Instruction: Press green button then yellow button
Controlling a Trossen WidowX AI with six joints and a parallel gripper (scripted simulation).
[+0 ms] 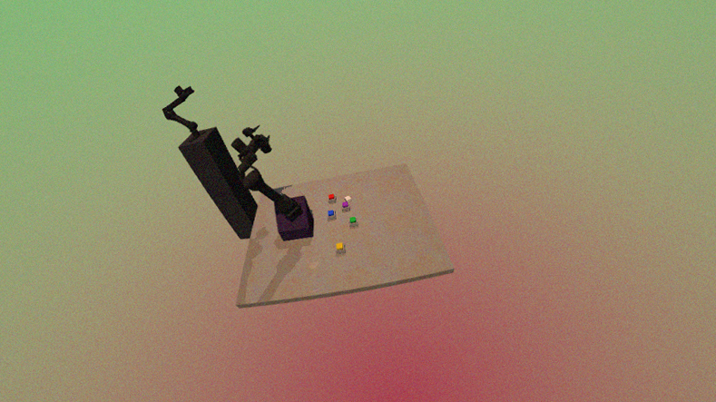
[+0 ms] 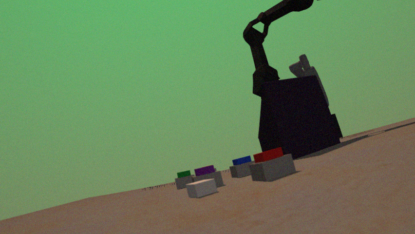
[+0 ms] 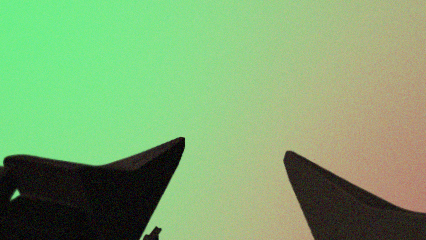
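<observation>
The jaws stand spread and empty, high over the base, well apart from the green button [image 1: 353, 220] on the table [image 1: 402, 228]

No text, label, brand, number or sign can be read in any of the views. The small coloured push-buttons on their grey housings, the dark arm and its dark purple base block all show plain, unmarked faces. The tan surface [image 1: 391, 255] likewise carries no lettering that can be made out.
</observation>
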